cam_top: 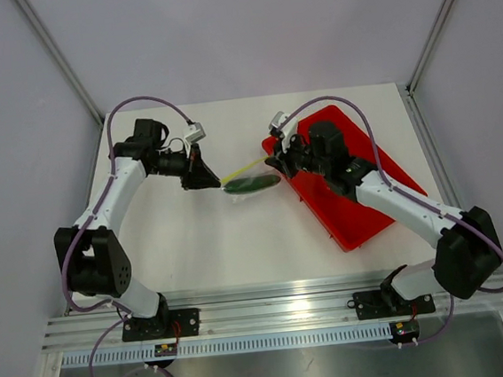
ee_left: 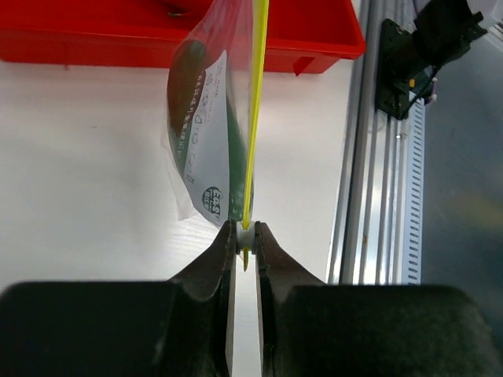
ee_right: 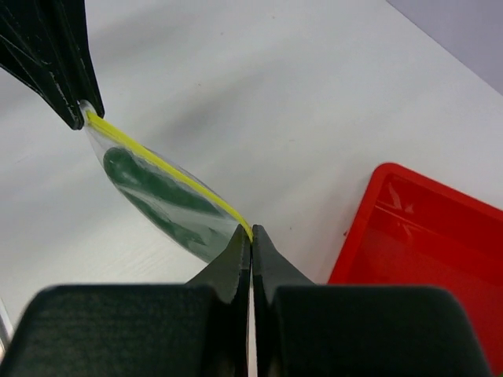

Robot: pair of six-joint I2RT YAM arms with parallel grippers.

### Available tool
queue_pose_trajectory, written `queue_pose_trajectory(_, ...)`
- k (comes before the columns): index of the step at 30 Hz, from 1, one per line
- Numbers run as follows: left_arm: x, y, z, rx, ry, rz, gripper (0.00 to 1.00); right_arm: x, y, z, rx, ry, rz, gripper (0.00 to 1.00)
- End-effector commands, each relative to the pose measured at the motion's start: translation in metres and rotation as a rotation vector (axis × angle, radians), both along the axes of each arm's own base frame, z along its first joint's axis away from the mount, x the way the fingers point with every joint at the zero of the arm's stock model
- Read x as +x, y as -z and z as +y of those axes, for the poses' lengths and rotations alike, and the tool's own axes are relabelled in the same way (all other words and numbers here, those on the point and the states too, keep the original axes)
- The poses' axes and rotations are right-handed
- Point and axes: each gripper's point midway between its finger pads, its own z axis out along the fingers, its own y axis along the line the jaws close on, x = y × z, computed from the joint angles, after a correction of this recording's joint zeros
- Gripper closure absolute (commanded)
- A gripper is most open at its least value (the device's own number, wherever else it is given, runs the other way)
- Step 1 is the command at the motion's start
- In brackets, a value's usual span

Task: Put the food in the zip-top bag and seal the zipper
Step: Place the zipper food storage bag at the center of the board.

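Left gripper [ee_left: 247, 236] and right gripper [ee_right: 251, 234] each pinch an end of the zipper [ee_right: 165, 166], so I get it taut for sealing. Food [ee_right: 157, 196] already sits inside the zip-top bag [ee_left: 206, 133].

1. Top view is bright and even, soft light from above, only faint shadows on the table [cam_top: 239, 243]
2. Left wrist cam: bag [ee_left: 200, 149] pretty sharp, slight sheen on the plastic, own fingers [ee_left: 208, 275] dark and soft
3. Right wrist cam: broad soft shadow across the table, small highlights in the tray [ee_right: 424, 236]
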Motion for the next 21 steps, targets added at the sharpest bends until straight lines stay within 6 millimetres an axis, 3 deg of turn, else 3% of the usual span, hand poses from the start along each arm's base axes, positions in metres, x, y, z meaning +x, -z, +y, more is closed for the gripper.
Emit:
queue_pose_trajectory(1,0.027,-0.011,0.025,0.030,-0.123,-0.039,1.00,0.039,-0.050,0.019,0.108,0.006,-0.156,1.00)
queue_pose_trajectory(2,0.041,-0.013,0.036,0.032,-0.185,-0.049,1.00,0.047,-0.066,0.027,0.123,-0.009,-0.185,1.00)
queue_pose_trajectory(3,0.047,-0.016,0.040,0.033,-0.211,-0.059,1.00,0.058,-0.052,0.037,0.109,-0.025,-0.165,1.00)
queue_pose_trajectory(4,0.052,-0.023,0.045,0.037,-0.233,-0.083,1.00,0.064,-0.065,0.046,0.131,-0.050,-0.190,1.00)
queue_pose_trajectory(5,0.061,-0.028,0.050,0.032,-0.271,-0.092,1.00,0.070,-0.066,0.052,0.139,-0.059,-0.196,1.00)
queue_pose_trajectory(6,0.064,-0.032,0.052,0.030,-0.287,-0.112,1.00,0.080,-0.056,0.062,0.140,-0.068,-0.195,1.00)
queue_pose_trajectory(8,0.068,-0.040,0.057,0.037,-0.324,-0.177,0.99,0.087,-0.060,0.076,0.152,-0.097,-0.217,1.00)
queue_pose_trajectory(9,0.068,-0.041,0.058,0.038,-0.332,-0.193,0.97,0.091,-0.049,0.082,0.142,-0.109,-0.217,0.99)
queue_pose_trajectory(10,0.065,-0.041,0.058,0.038,-0.332,-0.204,0.95,0.087,-0.046,0.090,0.142,-0.134,-0.215,0.92)
queue_pose_trajectory(11,0.059,-0.047,0.058,0.037,-0.328,-0.238,0.72,0.082,-0.037,0.094,0.132,-0.155,-0.205,0.81)
queue_pose_trajectory(12,0.051,-0.038,0.058,0.037,-0.327,-0.214,0.58,0.078,-0.033,0.097,0.126,-0.171,-0.211,0.52)
queue_pose_trajectory(13,0.044,-0.039,0.056,0.028,-0.321,-0.218,0.43,0.072,-0.027,0.100,0.121,-0.183,-0.206,0.43)
queue_pose_trajectory(14,0.035,-0.047,0.054,0.002,-0.307,-0.262,0.01,0.060,-0.010,0.104,0.103,-0.199,-0.180,0.26)
queue_pose_trajectory(15,0.027,-0.038,0.054,-0.002,-0.310,-0.252,0.01,0.052,-0.011,0.104,0.109,-0.204,-0.186,0.01)
queue_pose_trajectory(16,0.023,-0.039,0.054,-0.008,-0.316,-0.267,0.01,0.049,-0.007,0.101,0.104,-0.185,-0.181,0.01)
queue_pose_trajectory(17,0.024,-0.043,0.055,-0.012,-0.333,-0.300,0.01,0.042,0.009,0.097,0.087,-0.180,-0.148,0.01)
queue_pose_trajectory(18,0.020,-0.051,0.056,-0.013,-0.346,-0.331,0.01,0.037,0.002,0.091,0.103,-0.164,-0.148,0.01)
queue_pose_trajectory(20,0.020,-0.060,0.058,-0.016,-0.373,-0.344,0.01,0.036,0.008,0.075,0.084,-0.084,-0.128,0.01)
queue_pose_trajectory(21,0.021,-0.067,0.058,-0.021,-0.390,-0.347,0.01,0.031,-0.004,0.064,0.094,-0.045,-0.124,0.01)
